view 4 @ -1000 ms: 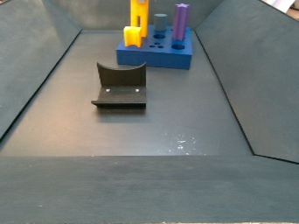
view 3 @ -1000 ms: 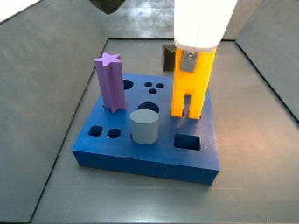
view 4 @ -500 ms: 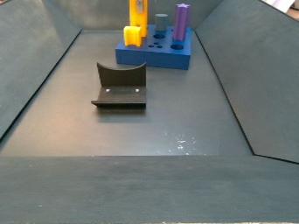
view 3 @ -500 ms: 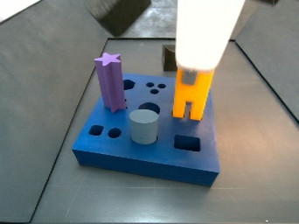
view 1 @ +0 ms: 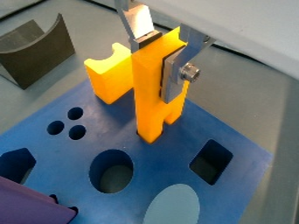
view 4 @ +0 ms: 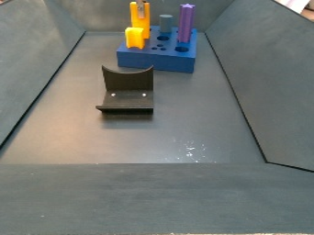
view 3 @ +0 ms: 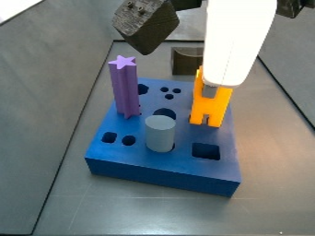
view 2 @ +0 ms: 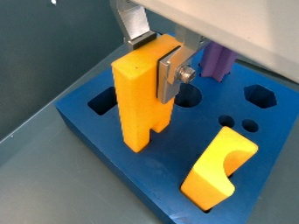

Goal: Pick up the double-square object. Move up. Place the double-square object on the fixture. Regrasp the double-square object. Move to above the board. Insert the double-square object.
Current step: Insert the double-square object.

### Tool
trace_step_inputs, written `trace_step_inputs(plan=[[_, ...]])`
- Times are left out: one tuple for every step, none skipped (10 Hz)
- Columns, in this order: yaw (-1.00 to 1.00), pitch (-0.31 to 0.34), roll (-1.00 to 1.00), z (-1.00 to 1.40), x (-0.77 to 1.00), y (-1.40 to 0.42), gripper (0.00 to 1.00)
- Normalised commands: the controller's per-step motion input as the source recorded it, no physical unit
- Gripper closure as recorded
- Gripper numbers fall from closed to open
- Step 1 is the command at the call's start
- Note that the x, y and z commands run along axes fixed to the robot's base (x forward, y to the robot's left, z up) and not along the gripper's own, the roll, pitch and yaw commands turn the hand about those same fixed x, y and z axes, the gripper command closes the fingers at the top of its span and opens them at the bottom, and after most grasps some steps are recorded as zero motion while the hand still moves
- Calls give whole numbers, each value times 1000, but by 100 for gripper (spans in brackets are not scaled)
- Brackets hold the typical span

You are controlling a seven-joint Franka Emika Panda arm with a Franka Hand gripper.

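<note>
Orange-yellow and upright, the double-square object (view 1: 156, 83) stands on the board (view 1: 216, 127) with its two prongs down; both wrist views show their tips at the blue top face, though how deep they sit cannot be told. The pincer (view 1: 160, 58) is clamped on the bar's upper part: one silver finger (view 1: 177, 72) presses flat against a side face, its mate against the opposite face (view 2: 138, 30). In a side view the pale arm body covers the bar's top half, leaving only the lower part (view 3: 211, 104) visible.

Just beside the bar, the stubby yellow block (view 1: 108, 73) with its notched top sits in the board. A purple star-topped post (view 3: 124, 88) and a grey cylinder (view 3: 160, 133) also stand in the slab, with round and square holes open between them.

The fixture (view 4: 127, 90) rests on the dark surface (view 4: 147, 138), well apart from the board (view 4: 166, 61), farther from the camera in that side view.
</note>
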Motion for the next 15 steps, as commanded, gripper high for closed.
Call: trace_step_inputs(plan=[[-146, 346, 469, 0, 194, 6, 100], [-320, 393, 187, -226, 229, 0, 100], [-323, 389, 71, -334, 254, 0, 100], [0, 124, -27, -280, 249, 0, 100], [0, -4, 0, 0, 0, 0, 100], [0, 0, 0, -49, 0, 0, 100], [-23, 127, -84, -840, 0, 137, 100], [-51, 116, 0, -1000, 0, 237, 100], [-20, 100, 0, -1000, 0, 203, 100], [0, 96, 0, -1000, 0, 154, 100], [0, 0, -94, 0, 0, 109, 100], [0, 0, 44, 0, 0, 0, 100], [0, 0, 11, 0, 0, 0, 100], [0, 0, 4, 0, 0, 11, 100], [0, 0, 0, 0, 0, 0, 100]])
